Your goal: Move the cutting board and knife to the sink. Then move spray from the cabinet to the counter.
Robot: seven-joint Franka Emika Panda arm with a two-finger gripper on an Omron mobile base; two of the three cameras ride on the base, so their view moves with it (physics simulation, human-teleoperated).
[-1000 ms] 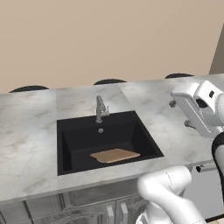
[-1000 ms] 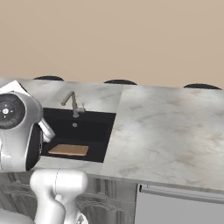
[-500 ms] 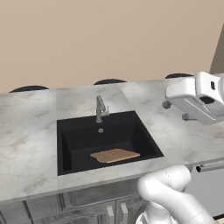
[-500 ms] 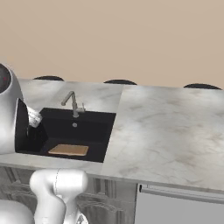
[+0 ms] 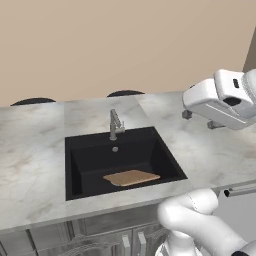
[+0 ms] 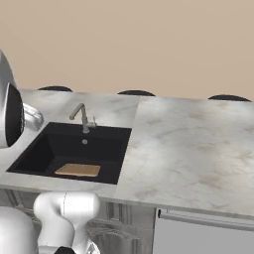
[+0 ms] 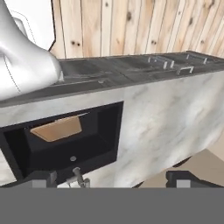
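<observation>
- Left base view: the arm's white hand [image 5: 220,102] sits higher and further toward the back of the frame than a second ago, when it hung low at the right edge. It is now stretched almost level above the right part of the worktop [image 5: 210,145], pointing left toward the sink [image 5: 120,160]. The cutting board [image 5: 131,177] lies flat on the sink floor near the front wall, where it was before. The tap [image 5: 115,125] stands behind the basin.
- Right base view: a second ago the arm's round joint and hand covered the sink's left part; now just a rounded white and dark part of the arm [image 6: 10,116] remains at the left edge, and the whole basin shows. The cutting board [image 6: 78,170] rests on the bottom toward the front, unmoved. The marbled worktop [image 6: 198,149] spreads to the right.
- Hand view: the picture is rolled upside down. The claw [image 7: 111,178] is spread wide with nothing between its tips, which stand far apart at the bottom. The cutting board [image 7: 57,128] shows inside the black sink [image 7: 65,140], with the tap [image 7: 77,177] just above the bottom edge.
</observation>
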